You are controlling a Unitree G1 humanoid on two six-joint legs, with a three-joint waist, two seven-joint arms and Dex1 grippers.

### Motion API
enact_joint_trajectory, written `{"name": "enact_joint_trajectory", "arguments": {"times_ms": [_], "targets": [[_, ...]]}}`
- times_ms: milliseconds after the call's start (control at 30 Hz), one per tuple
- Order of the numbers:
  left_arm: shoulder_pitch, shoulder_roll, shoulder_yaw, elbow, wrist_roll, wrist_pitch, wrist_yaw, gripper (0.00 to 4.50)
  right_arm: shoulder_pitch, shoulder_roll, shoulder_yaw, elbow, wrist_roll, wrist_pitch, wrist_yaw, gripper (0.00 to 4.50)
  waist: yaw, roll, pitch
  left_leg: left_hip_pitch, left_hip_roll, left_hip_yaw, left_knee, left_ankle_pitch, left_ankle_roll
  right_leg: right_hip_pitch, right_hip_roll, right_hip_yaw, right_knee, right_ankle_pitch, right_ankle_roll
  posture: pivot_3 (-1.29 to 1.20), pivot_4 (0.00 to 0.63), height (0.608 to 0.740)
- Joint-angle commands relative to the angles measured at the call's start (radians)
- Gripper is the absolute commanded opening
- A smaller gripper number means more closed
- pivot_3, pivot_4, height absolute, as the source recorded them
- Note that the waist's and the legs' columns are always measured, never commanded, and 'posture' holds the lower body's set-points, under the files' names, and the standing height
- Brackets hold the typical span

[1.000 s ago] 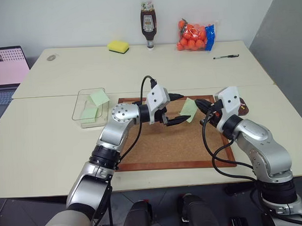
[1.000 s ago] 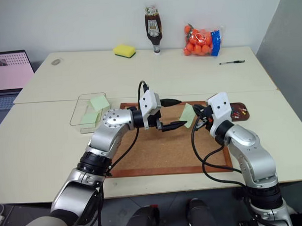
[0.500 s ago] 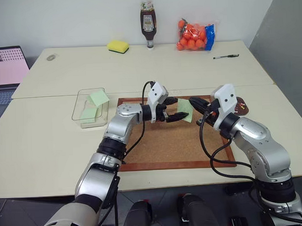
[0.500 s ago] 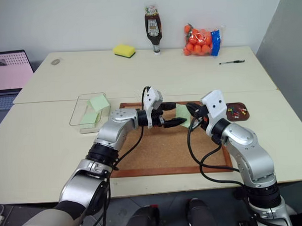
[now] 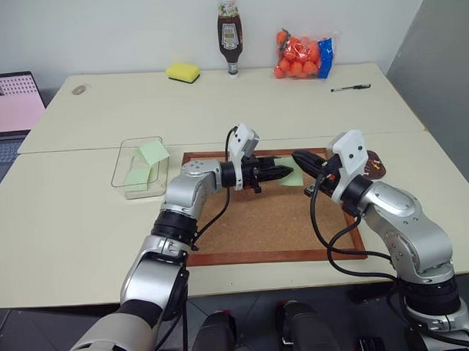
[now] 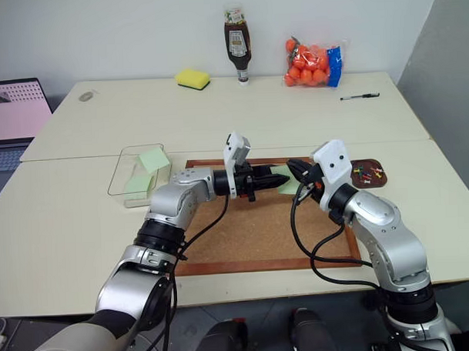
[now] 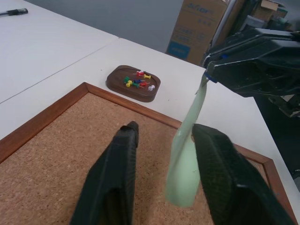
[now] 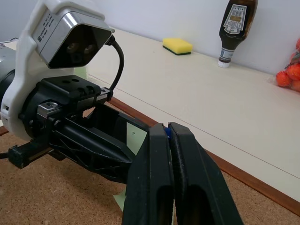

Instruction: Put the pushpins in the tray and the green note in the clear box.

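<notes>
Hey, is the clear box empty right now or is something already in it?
Not empty. The clear box on the table already holds pale green notes, one leaning against its far wall.

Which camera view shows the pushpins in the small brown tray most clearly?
The left wrist view: the pushpins lie in the brown tray unobstructed, and their separate colours are visible. In the right eye view they are only tiny coloured specks; in the left eye view the right arm hides most of the tray.

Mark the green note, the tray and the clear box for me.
green note [image 7: 185, 154], left wrist view, middle of the hanging sheet.
tray [image 7: 117, 83], left wrist view, its dark rim.
clear box [image 5: 119, 172], left eye view, its near-left wall.
</notes>
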Motion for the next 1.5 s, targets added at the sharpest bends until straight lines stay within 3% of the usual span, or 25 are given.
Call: {"name": "enact_joint_trajectory", "arguments": {"times_ms": [33, 200, 533, 700, 933, 1267, 1500], "targets": [[0.004, -0.004, 0.006, -0.062, -0.021, 0.014, -0.008, 0.88, -0.016, 0.001, -0.006, -0.055, 0.014, -0.023, 0.001, 0.0, 0.0, 0.0, 0.0, 0.0, 0.0, 0.0, 0.0, 0.0, 0.0, 0.0, 0.0, 0.0, 0.0, 0.0, 0.0, 0.0, 0.15, 0.74], [0.007, -0.015, 0.023, -0.073, -0.029, 0.05, 0.024, 0.02, -0.015, 0.015, -0.018, -0.073, 0.027, -0.022, -0.008, 0.0, 0.0, 0.0, 0.0, 0.0, 0.0, 0.0, 0.0, 0.0, 0.0, 0.0, 0.0, 0.0, 0.0, 0.0, 0.0, 0.0, 0.15, 0.74], [0.023, -0.023, 0.046, -0.112, -0.059, 0.148, 0.093, 0.02, -0.003, 0.03, -0.076, -0.141, 0.09, 0.016, -0.051, 0.0, 0.0, 0.0, 0.0, 0.0, 0.0, 0.0, 0.001, 0.0, 0.0, 0.0, 0.0, 0.0, 0.001, 0.0, 0.0, 0.0, 0.15, 0.74], [0.066, 0.016, 0.039, -0.198, -0.032, 0.125, 0.127, 0.02, 0.036, -0.017, -0.175, -0.092, 0.054, 0.03, -0.105, 0.0, 0.001, 0.0, 0.0, 0.0, 0.0, 0.0, 0.001, 0.0, 0.0, 0.0, -0.001, 0.0, 0.001, 0.0, 0.0, 0.0, 0.15, 0.74], [0.119, 0.069, 0.025, -0.337, 0.009, 0.066, 0.177, 0.02, 0.01, -0.089, -0.212, 0.233, -0.082, -0.084, -0.162, 0.0, 0.003, 0.0, 0.0, 0.002, 0.0, 0.001, 0.001, 0.0, 0.0, 0.001, -0.003, 0.001, 0.001, 0.0, 0.0, 0.0, 0.15, 0.74], [0.144, 0.098, 0.009, -0.396, 0.019, 0.045, 0.19, 0.02, -0.188, -0.112, -0.224, 0.776, -0.15, -0.263, -0.167, 0.0, -0.003, 0.0, 0.0, 0.004, 0.0, 0.004, 0.0, 0.0, 0.0, 0.002, -0.001, 0.003, 0.001, 0.0, 0.0, 0.0, 0.15, 0.74], [0.147, 0.101, 0.007, -0.399, 0.02, 0.039, 0.197, 0.0, -0.264, -0.111, -0.24, 0.933, -0.147, -0.33, -0.172, 1.52, -0.002, 0.0, 0.0, 0.003, 0.0, 0.004, 0.0, 0.0, 0.0, 0.002, -0.001, 0.003, 0.001, 0.0, 0.0, 0.0, 0.15, 0.74]]}}
